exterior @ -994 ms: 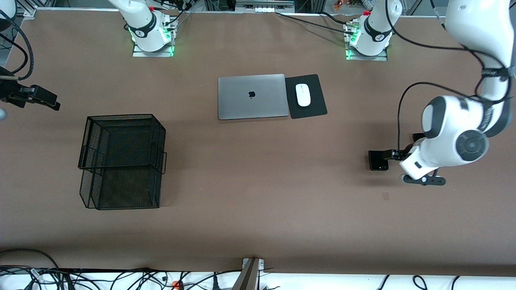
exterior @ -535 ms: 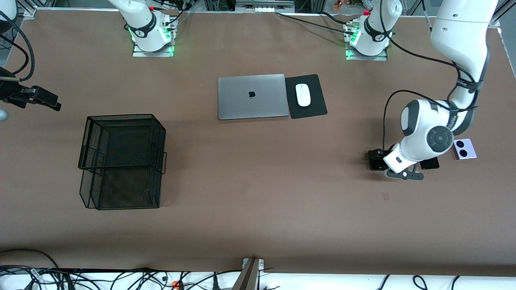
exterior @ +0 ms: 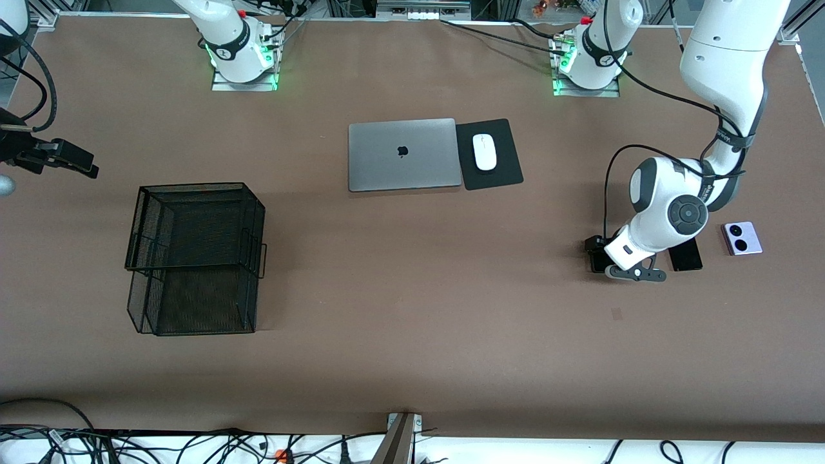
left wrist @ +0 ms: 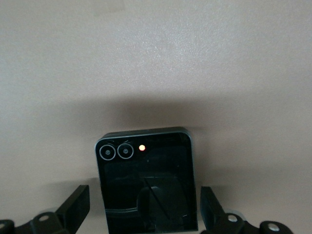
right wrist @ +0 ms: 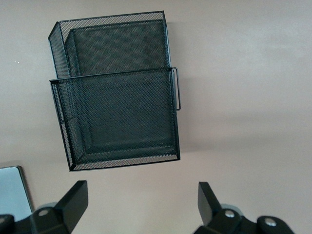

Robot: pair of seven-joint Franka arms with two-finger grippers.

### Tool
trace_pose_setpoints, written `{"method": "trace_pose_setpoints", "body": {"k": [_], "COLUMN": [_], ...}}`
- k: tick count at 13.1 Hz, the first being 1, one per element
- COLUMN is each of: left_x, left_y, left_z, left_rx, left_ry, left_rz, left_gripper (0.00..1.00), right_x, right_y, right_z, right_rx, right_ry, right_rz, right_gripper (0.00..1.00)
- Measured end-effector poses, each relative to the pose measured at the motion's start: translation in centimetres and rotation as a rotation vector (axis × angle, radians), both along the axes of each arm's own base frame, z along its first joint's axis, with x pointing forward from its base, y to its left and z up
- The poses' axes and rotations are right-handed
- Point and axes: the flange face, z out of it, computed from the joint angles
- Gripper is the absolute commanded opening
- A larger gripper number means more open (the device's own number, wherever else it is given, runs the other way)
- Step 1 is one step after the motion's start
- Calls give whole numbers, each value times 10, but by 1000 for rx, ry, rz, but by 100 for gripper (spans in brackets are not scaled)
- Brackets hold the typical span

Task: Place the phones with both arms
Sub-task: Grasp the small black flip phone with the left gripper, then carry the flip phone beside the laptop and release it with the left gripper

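Observation:
The small black folded phone (exterior: 593, 260) lies flat on the brown table near the left arm's end. My left gripper (exterior: 601, 249) is low over it and open. In the left wrist view the phone (left wrist: 146, 170) sits between the two fingers (left wrist: 74, 207), with a gap on each side. The long black slab phone (exterior: 686, 256) lies beside it, partly hidden by the left arm. The lilac-white phone (exterior: 742, 238) lies beside the slab, closer to the table's end. My right gripper (exterior: 76, 162) waits open and empty above the right arm's end; it also shows in the right wrist view (right wrist: 141, 201).
A black wire mesh basket (exterior: 193, 187) stands toward the right arm's end and shows in the right wrist view (right wrist: 114, 74). A closed grey laptop (exterior: 403, 154) lies mid-table near the bases. Beside it is a white mouse (exterior: 485, 152) on a black pad (exterior: 499, 175).
The left arm has swung down and in, lowering its gripper around the black folded phone. The slab and the lilac phone have come into view. The right arm has not moved.

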Motion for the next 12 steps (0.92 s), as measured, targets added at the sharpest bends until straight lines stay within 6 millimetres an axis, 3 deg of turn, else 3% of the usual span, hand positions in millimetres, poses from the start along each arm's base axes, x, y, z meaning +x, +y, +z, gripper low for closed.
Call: {"method": "trace_pose_setpoints", "body": {"k": [4,5,6,7,12], "left_x": [0,0,0,0,7], "left_y": [0,0,0,-1,-4], "left_z": [-9,-11,-12,-11,0], "left_rx": [-2,-2,-2,-3,-4], "left_ry": [-21,-20,-19,-21,-34], "left_rz": [1,1,2,2,0], "left_gripper": [100,63,43,36,36], "right_x": [0,0,0,0,0], "right_y": [0,0,0,0,0], "right_z": [0,0,0,0,0], "right_rx": [0,0,0,0,0], "right_ry": [0,0,0,0,0], "right_rz": [0,0,0,0,0], "right_gripper": [100,100,100,100,100]}}
